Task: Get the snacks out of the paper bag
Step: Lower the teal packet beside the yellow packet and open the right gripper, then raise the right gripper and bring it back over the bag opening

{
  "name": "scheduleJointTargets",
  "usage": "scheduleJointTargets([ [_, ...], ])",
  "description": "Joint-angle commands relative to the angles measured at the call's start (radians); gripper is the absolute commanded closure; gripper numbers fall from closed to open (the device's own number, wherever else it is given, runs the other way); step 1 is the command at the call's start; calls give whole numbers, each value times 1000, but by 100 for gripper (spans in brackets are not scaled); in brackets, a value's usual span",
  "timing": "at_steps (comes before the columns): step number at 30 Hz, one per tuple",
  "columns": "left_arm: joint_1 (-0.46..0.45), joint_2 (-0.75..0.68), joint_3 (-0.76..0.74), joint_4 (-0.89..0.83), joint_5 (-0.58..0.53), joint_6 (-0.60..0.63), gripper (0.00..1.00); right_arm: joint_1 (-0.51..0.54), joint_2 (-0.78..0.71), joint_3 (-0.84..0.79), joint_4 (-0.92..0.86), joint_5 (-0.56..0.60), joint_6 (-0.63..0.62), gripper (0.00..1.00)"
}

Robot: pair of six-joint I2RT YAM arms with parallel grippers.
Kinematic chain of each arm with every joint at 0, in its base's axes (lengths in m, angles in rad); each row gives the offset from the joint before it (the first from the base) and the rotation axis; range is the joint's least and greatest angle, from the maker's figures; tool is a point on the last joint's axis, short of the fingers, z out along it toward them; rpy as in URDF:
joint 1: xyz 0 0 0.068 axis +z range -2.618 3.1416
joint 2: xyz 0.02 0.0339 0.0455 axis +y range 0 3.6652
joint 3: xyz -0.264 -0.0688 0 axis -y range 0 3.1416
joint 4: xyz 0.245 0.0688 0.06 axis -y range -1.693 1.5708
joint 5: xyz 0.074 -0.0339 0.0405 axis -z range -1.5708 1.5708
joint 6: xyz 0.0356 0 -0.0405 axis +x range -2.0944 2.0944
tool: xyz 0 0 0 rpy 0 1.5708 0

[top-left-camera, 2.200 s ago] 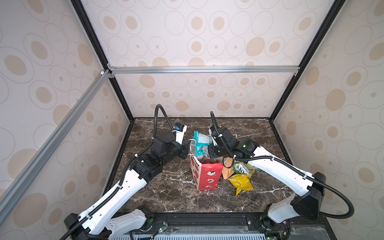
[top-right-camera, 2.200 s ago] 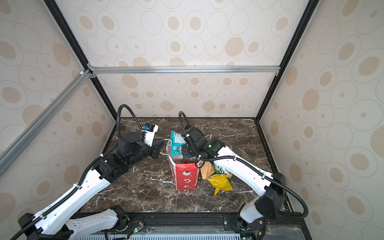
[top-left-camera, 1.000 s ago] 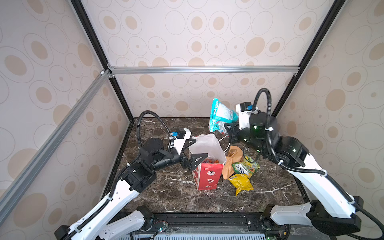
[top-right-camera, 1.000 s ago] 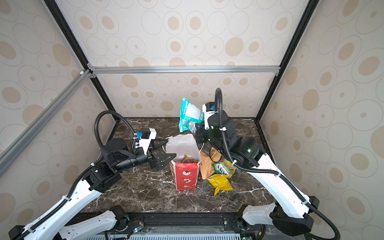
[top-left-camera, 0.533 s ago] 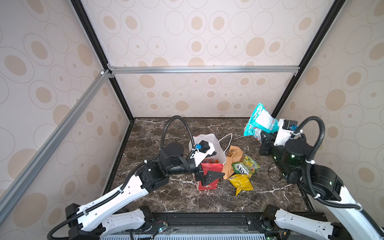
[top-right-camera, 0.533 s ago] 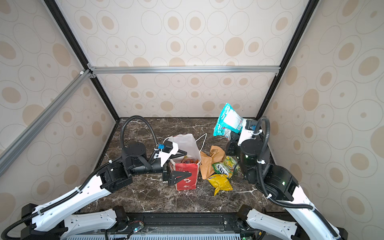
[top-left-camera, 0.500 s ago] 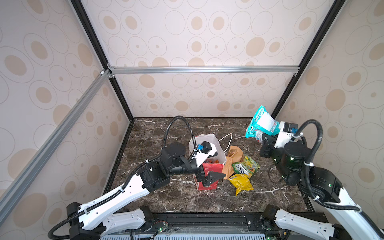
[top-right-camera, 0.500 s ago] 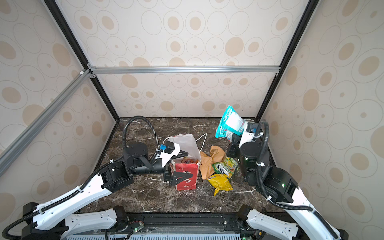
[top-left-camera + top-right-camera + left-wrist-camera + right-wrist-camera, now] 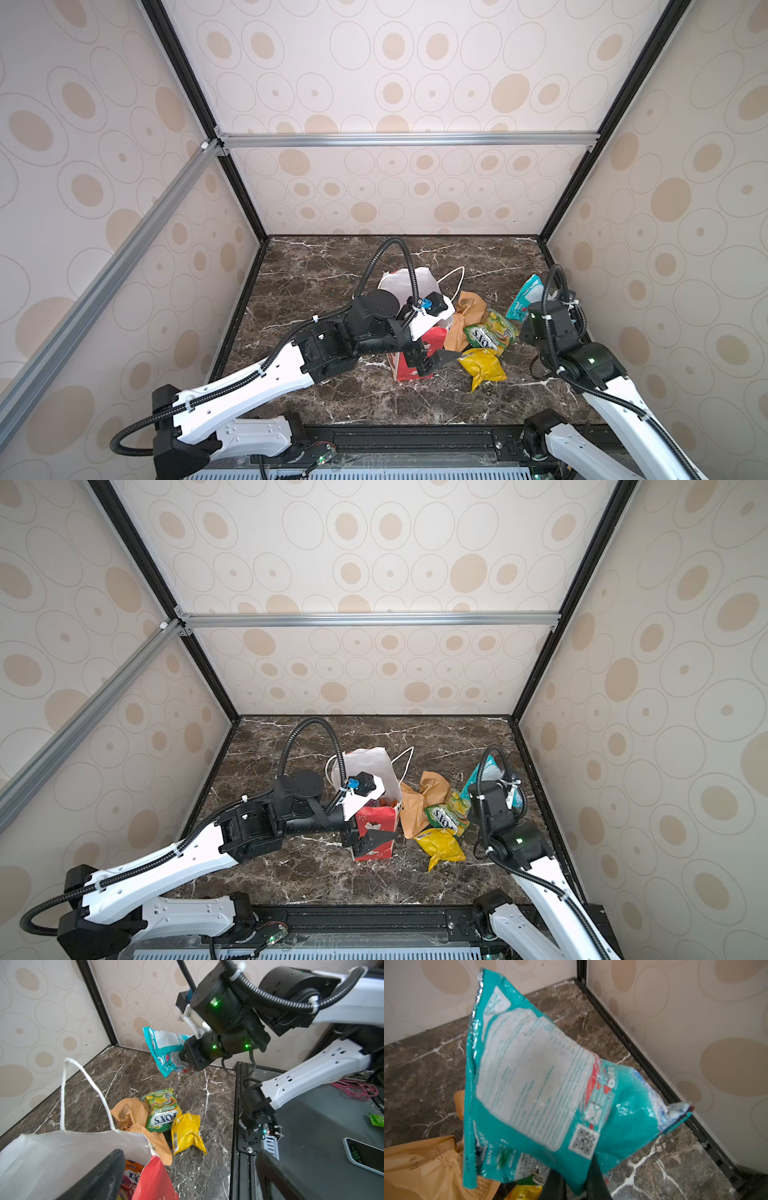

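A dark marble tabletop (image 9: 332,266) is carrying four things near its middle. A red paper bag (image 9: 376,817) is standing upright on it, mouth gaping. Just beside the bag, a tan pouch (image 9: 469,305), a green packet (image 9: 490,334) and a yellow packet (image 9: 484,368) are lying in a touching cluster, the green packet overlapping the pouch's edge.

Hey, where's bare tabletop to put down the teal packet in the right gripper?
Bare marble lies between the yellow packet and the front rail, and in the strip between the paper bag and the back wall. Beside the bag it is crowded: tan pouch, green packet and yellow packet lie bunched together.
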Motion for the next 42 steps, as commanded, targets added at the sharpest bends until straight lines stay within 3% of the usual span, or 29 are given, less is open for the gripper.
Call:
scheduleJointTargets([
  [1,-11,-5,38,-40,-78,40,2,-28,48,-77,48,-183,60,100],
  [9,-12,-8,21,-45,-111,30,2,-88,147,-233,174,-310,140,100],
  [11,-12,-5,21,-44,-118,32,2,-89,154,-247,188,-320,147,89],
  [13,-12,0,25,-44,-126,35,2,-89,153,-252,192,-323,136,69],
  [20,-12,4,31,-43,-147,34,2,-92,116,-216,169,-311,108,42],
  [24,-12,-6,31,-39,-157,27,2,-93,73,-165,137,-311,113,15],
  [28,-13,-23,29,-24,-187,23,2,-93,25,-88,122,-350,109,0],
  [32,-12,-42,26,-18,-300,1,2,-92,8,6,152,-485,79,0],
  [38,-7,-43,49,-43,-560,-84,2,-86,76,179,242,-786,120,0],
  [40,13,-36,64,-59,-633,-118,2,-61,109,255,260,-826,127,0],
  [42,51,-31,72,-66,-638,-140,2,-12,139,329,260,-818,106,0],
])
